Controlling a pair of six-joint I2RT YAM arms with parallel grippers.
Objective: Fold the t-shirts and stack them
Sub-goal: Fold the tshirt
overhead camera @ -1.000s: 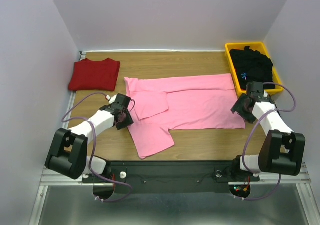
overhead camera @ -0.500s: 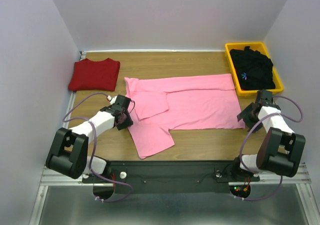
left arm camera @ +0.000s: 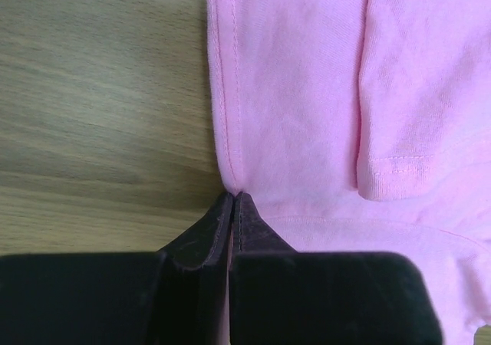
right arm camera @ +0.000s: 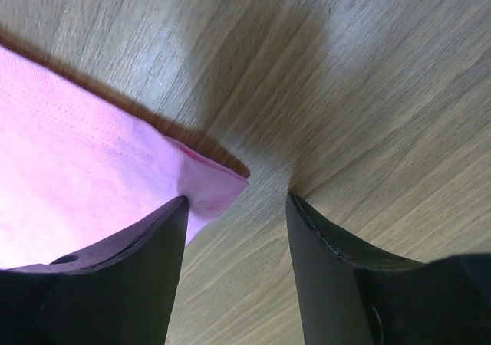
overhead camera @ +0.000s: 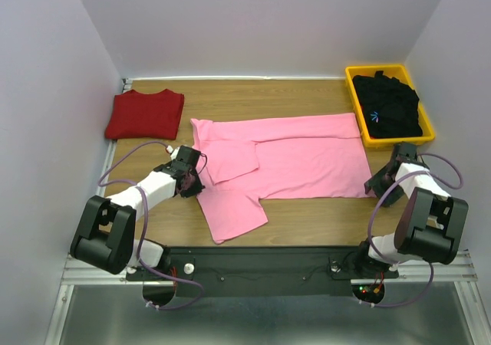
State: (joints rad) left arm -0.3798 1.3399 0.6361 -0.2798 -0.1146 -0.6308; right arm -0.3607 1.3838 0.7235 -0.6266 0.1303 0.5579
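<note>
The light pink t-shirt lies spread flat across the table's middle, its near sleeve pointing toward the arms. My left gripper sits at the shirt's left edge by the shoulder seam. In the left wrist view it is shut, with pink cloth pinched between the fingers. My right gripper is low at the near right hem corner. In the right wrist view it is open, its left finger on the pink corner and the other on bare wood.
A dark red t-shirt lies folded at the back left. A yellow bin at the back right holds a crumpled black t-shirt with a blue mark. Walls close in the table on three sides.
The left jaws have closed on the pink shirt's edge. The right gripper has moved toward the near edge, down to the hem corner, and its jaws have narrowed a little.
</note>
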